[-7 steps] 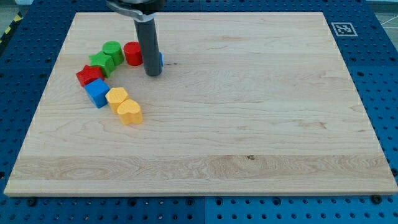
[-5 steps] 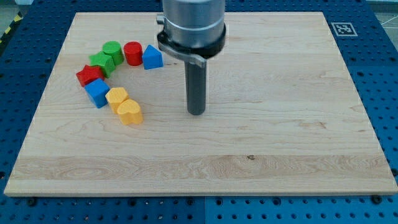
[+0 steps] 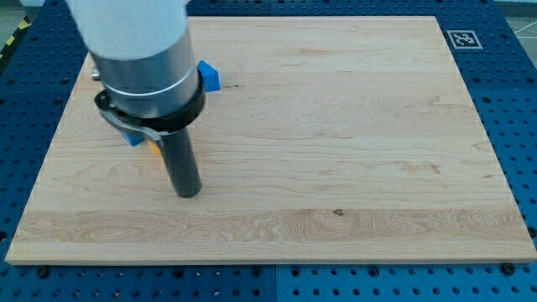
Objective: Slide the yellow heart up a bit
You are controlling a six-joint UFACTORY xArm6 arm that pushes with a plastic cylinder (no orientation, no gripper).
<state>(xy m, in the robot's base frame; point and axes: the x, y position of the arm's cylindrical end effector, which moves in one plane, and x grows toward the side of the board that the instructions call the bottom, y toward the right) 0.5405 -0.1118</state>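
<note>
Smooth dark my tip rests on grained wooden board.

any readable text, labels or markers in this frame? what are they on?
No readable words, numbers or brand names.
One sign only: a black-and-white square fiducial tag on the blue table just right of the board's top right corner; it is a pattern, not text.
Yellow-black hazard stripe at the view's top left edge, unlettered.
My tip and the arm body carry no visible label.
</note>
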